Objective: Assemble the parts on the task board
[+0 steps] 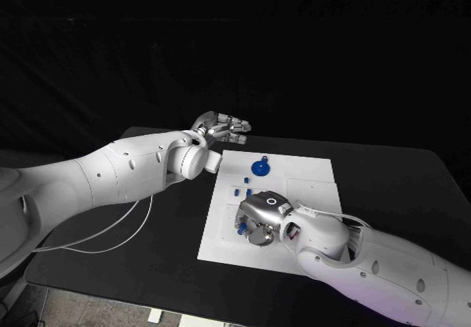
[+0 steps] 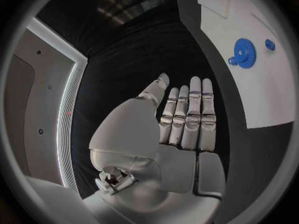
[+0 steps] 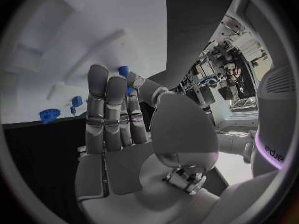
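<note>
Black worktop (image 1: 393,184) lying against a dark background, carrying a flat white rectangular task board (image 1: 304,174) at its middle. A round blue toothed gear part (image 1: 260,167) is lying on the board's far section, near its left edge; it is showing too in the left wrist view (image 2: 244,53), with a small blue knob-like part (image 2: 269,44) just beside it. Further small blue parts (image 1: 248,181) are sitting on the board between the gear and the right robot hand. Left robot hand (image 1: 224,127) is hovering over the worktop beyond the board's far left corner, released, fingers straight and side by side (image 2: 189,115), grasping nothing. Right robot hand (image 1: 259,219) is reaching down onto the board's near left section, its fingertips (image 3: 128,87) holding a small blue part (image 3: 123,71).
</note>
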You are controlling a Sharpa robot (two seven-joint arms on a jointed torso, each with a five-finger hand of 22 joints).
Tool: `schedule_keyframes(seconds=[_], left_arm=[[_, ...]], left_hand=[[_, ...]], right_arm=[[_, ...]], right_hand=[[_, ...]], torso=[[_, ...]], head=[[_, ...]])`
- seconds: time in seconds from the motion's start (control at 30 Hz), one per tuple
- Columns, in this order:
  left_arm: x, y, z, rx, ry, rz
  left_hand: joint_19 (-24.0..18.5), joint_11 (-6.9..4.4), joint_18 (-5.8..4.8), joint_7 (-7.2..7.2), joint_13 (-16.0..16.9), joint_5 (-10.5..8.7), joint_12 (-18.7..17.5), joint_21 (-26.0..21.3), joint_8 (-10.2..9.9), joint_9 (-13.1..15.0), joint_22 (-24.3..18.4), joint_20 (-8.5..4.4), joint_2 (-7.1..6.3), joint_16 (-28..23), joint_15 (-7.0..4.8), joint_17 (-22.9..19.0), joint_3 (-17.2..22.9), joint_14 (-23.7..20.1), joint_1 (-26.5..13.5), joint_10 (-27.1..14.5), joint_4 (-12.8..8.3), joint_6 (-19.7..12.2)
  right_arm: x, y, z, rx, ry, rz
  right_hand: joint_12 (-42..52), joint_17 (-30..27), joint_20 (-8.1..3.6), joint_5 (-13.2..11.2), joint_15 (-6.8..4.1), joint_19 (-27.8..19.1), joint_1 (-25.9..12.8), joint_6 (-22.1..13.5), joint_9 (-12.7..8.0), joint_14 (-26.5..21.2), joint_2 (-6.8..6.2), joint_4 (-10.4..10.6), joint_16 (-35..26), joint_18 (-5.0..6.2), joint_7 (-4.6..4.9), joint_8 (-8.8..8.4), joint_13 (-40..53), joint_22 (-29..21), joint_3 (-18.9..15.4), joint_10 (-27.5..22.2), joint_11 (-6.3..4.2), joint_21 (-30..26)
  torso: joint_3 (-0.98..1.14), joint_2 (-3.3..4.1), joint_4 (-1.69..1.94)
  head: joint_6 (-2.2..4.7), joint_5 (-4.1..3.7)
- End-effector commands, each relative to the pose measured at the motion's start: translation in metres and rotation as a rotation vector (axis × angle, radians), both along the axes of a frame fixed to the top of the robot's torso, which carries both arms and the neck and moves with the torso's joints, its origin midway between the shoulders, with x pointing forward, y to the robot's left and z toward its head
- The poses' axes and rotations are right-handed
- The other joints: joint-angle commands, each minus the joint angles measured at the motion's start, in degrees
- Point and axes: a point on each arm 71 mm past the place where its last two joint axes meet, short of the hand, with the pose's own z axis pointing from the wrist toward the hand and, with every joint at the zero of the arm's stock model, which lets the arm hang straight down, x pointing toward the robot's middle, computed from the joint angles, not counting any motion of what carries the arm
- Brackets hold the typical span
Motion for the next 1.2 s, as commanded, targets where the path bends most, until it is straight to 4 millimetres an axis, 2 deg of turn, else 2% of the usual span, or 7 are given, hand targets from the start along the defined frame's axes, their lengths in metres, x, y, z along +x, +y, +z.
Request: schedule_keyframes(seconds=[0.03,0.13,0.23,0.4,0.73,0.93,1.2], left_arm=[[0.000,-0.003,0.001,-0.010,0.000,-0.015],[0.000,-0.003,0.001,-0.010,0.001,-0.015],[0.000,-0.003,0.001,-0.010,0.001,-0.015],[0.000,-0.002,0.000,-0.010,0.005,-0.017],[-0.001,-0.001,0.000,-0.009,0.007,-0.016],[0.000,0.000,0.000,-0.008,0.008,-0.014],[0.000,0.000,0.000,-0.008,0.007,-0.013]], left_hand=[[0.31,0.13,-0.56,0.10,-0.03,-0.20,-0.03,0.23,-0.13,-0.04,-0.05,0.04,0.28,-0.29,-0.01,0.07,-0.28,-0.22,0.07,-0.40,-0.10,-0.46],[0.31,0.13,-0.56,0.10,-0.03,-0.20,-0.03,0.23,-0.13,-0.04,-0.05,0.04,0.28,-0.29,-0.01,0.07,-0.28,-0.22,0.07,-0.40,-0.10,-0.46],[0.31,0.13,-0.56,0.10,-0.03,-0.20,-0.03,0.23,-0.13,-0.04,-0.05,0.04,0.28,-0.29,-0.01,0.07,-0.28,-0.22,0.07,-0.40,-0.10,-0.46],[0.31,0.13,-0.56,0.10,-0.03,-0.20,-0.03,0.23,-0.13,-0.04,-0.05,0.04,0.28,-0.29,-0.01,0.07,-0.28,-0.22,0.07,-0.40,-0.10,-0.46],[0.31,0.13,-0.56,0.10,-0.03,-0.20,-0.03,0.23,-0.13,-0.04,-0.05,0.04,0.28,-0.29,-0.01,0.07,-0.28,-0.22,0.07,-0.40,-0.10,-0.46],[0.34,0.15,-0.56,0.13,-0.03,-0.25,-0.02,0.23,-0.14,-0.04,-0.24,0.05,0.28,-0.26,0.00,0.09,-0.42,-0.23,0.06,-0.49,-0.06,-0.59],[0.34,0.15,-0.56,0.13,-0.03,-0.25,-0.02,0.23,-0.14,-0.04,-0.24,0.05,0.28,-0.26,0.00,0.09,-0.42,-0.23,0.06,-0.49,-0.06,-0.59]], right_arm=[[-0.001,0.001,-0.006,-0.045,0.005,0.004],[-0.001,0.003,-0.008,-0.048,0.011,0.007],[-0.001,0.004,-0.010,-0.041,0.022,0.007],[0.000,0.001,-0.010,0.000,0.033,-0.004],[0.002,-0.005,-0.007,0.062,0.025,-0.028],[0.002,-0.009,-0.001,0.134,0.003,-0.042],[0.001,-0.018,0.013,0.224,0.005,-0.061]], right_hand=[[0.18,-0.05,-0.28,0.63,-0.17,0.88,-0.36,0.14,0.02,-0.07,0.48,-0.12,-0.32,0.64,0.08,0.14,0.04,0.13,0.20,1.73,-1.53,-0.31],[0.16,-0.12,-0.05,1.64,0.10,0.82,-0.76,-0.57,-0.07,-0.03,0.24,0.18,-0.46,0.63,0.30,0.13,0.00,0.21,-0.34,0.78,-1.30,-0.53],[0.16,-0.23,0.59,3.63,0.85,1.03,-2.26,-3.43,-0.30,0.15,-0.65,1.64,-0.54,0.65,0.90,0.07,-0.09,-0.25,-5.04,-2.97,-0.40,-1.22],[0.17,-0.68,1.86,3.91,2.06,1.65,-2.86,-9.00,-0.38,0.35,-1.94,3.13,-0.72,1.17,1.14,0.12,-0.13,-1.49,-9.62,-7.62,0.89,-2.67],[0.43,-2.30,2.44,3.67,2.49,1.64,0.58,-12.96,-0.40,-0.58,-2.71,5.35,-1.46,1.95,1.70,0.13,-0.08,-4.15,-20.30,-12.25,1.92,-4.94],[0.72,-3.73,2.55,4.45,2.62,1.71,3.80,-15.22,-0.42,-1.34,-4.11,9.94,-2.28,1.93,1.49,0.09,-0.13,-5.75,-25.65,-15.76,2.58,-7.18],[0.97,-4.34,2.63,4.56,2.68,1.99,4.78,-16.15,-0.44,-1.25,-4.92,12.87,-2.07,2.01,1.24,0.08,-0.12,-6.16,-26.84,-16.37,2.67,-7.36]], torso=[[0.03,0.03,0.07],[0.01,0.01,0.12],[0.01,0.00,0.11],[-0.02,-0.02,-0.02],[0.13,0.04,-0.02],[0.09,-0.05,-0.06],[0.09,-0.09,-0.10]], head=[[-0.03,-0.09],[-0.12,-0.07],[-0.15,-0.04],[-0.10,0.00],[-0.19,0.05],[-0.13,-0.01],[0.42,-0.59]])
